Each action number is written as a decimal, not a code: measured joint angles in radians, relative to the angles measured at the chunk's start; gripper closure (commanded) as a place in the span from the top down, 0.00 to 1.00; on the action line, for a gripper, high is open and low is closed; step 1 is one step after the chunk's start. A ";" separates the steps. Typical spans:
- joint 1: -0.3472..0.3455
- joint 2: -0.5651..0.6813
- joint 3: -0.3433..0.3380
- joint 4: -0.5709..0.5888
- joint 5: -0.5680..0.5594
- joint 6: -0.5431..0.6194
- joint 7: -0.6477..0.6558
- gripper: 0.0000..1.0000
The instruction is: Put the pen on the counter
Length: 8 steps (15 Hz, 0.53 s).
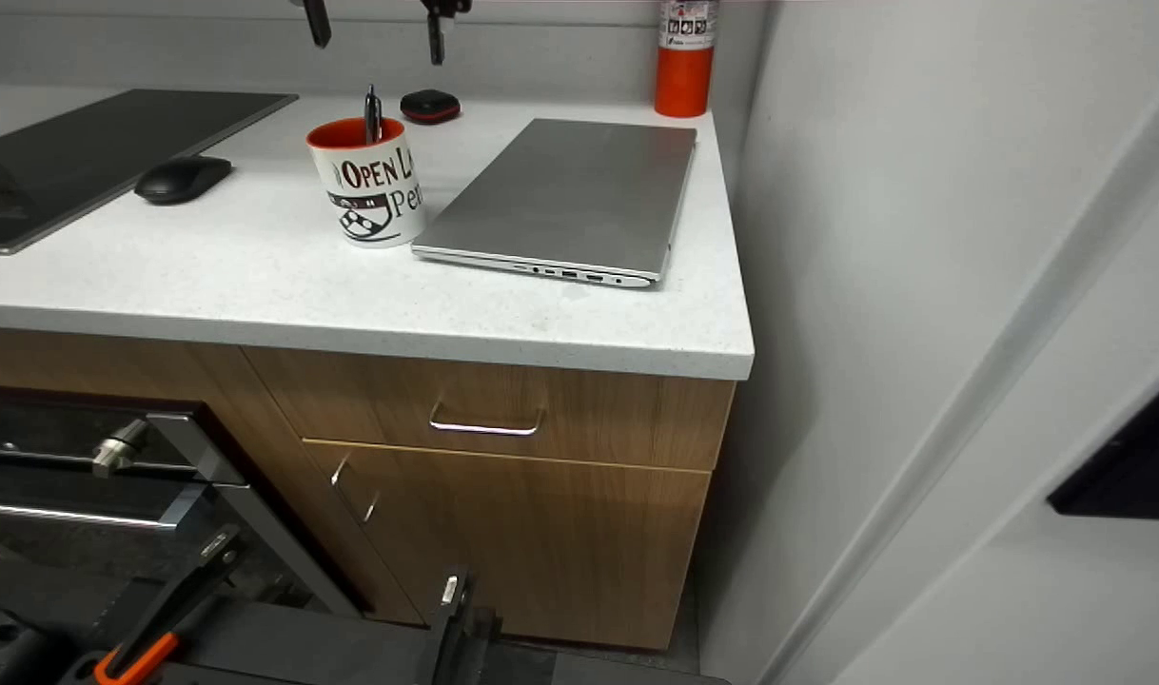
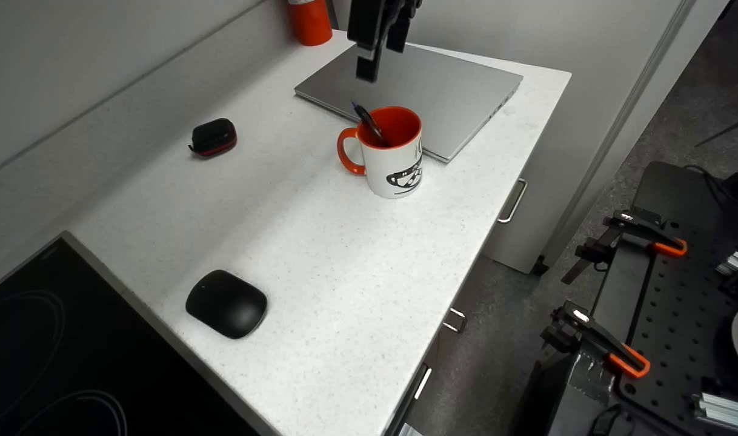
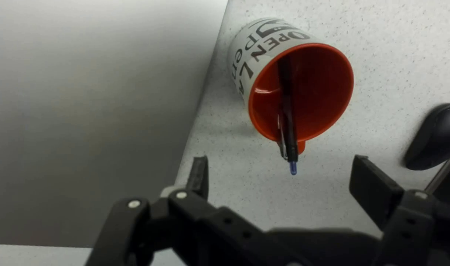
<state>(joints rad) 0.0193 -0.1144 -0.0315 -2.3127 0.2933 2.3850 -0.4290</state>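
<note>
The pen (image 1: 373, 116) is dark and slim, with a metal clip and a blue tip; it stands tilted in a white mug (image 1: 380, 195) with a red inside. The pen (image 2: 369, 123) and mug (image 2: 393, 169) also show in another exterior view. The mug stands upright on the white counter (image 1: 256, 276). My gripper (image 1: 379, 53) is open and empty above the mug. In the wrist view, the pen (image 3: 288, 125) points its blue end toward the space between the wide-apart fingers (image 3: 279, 164), not touching either. The pen's lower end is hidden inside the mug in the exterior views.
A closed grey laptop (image 1: 570, 195) lies beside the mug. A black mouse (image 2: 226, 304), a small black-and-red case (image 2: 213, 137) and a red cylinder (image 1: 684, 81) are on the counter. A dark cooktop (image 2: 42, 351) borders it. A light wall panel (image 1: 874, 238) stands at the counter's end.
</note>
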 measured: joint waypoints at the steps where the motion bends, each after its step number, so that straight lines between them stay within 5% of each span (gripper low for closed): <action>1: 0.005 0.001 0.004 -0.008 0.000 0.012 0.000 1.00; 8: 0.032 0.030 0.025 -0.026 0.069 0.086 0.003 1.00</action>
<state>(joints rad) 0.0510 -0.0842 -0.0069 -2.3392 0.3619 2.4712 -0.4261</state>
